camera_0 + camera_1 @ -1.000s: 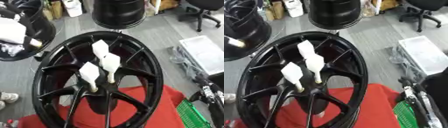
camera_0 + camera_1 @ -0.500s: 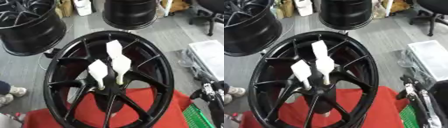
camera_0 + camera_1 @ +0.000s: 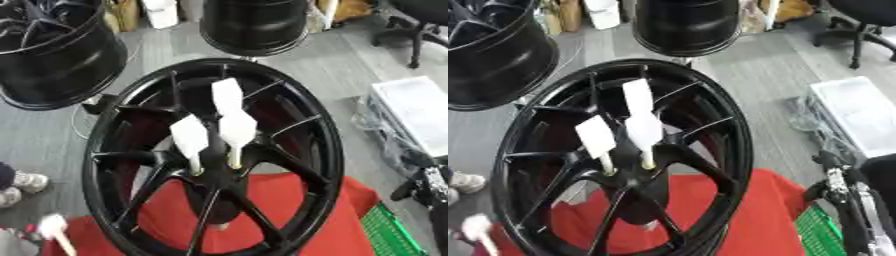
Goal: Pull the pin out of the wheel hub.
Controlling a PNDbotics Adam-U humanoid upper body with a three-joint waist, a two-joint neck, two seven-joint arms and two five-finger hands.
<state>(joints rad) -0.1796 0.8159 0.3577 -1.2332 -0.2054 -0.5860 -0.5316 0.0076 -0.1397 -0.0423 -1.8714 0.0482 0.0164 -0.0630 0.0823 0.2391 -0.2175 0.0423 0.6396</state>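
Shows a black wheel lying face up on a red cloth, seen from above and a little to one side. Carries three white pins, each with a chunky block-shaped top, all seated in the hub: a rear pin, a left pin and a right pin. Stand close together, tops apart, stems sunk into the hub's centre.

Catches the right hand only as a black and silver shape at the right edge, beside the cloth and well apart from the pins. Cannot tell whether released, clenched or grasping anything. Shows no left hand in either view.

Compared with the pictures from a moment ago, sets the whole scene further right and more central: wheel, cloth and floor shifted together, so reads as a head tilt, not a move of the wheel. Leaves all three pins seated as before, none lifted or tilted further. Keeps the right hand at the same edge, no nearer the hub. Adds another white pin at the lower left corner.

Leaves unclear, for the task, whether any pin has already been pulled: probably a framing of the hub ahead of a reach. Calls next for a hand to travel in over the rim and close on one block top.

Around the wheel: two more wheels behind, a green basket, a shoe.
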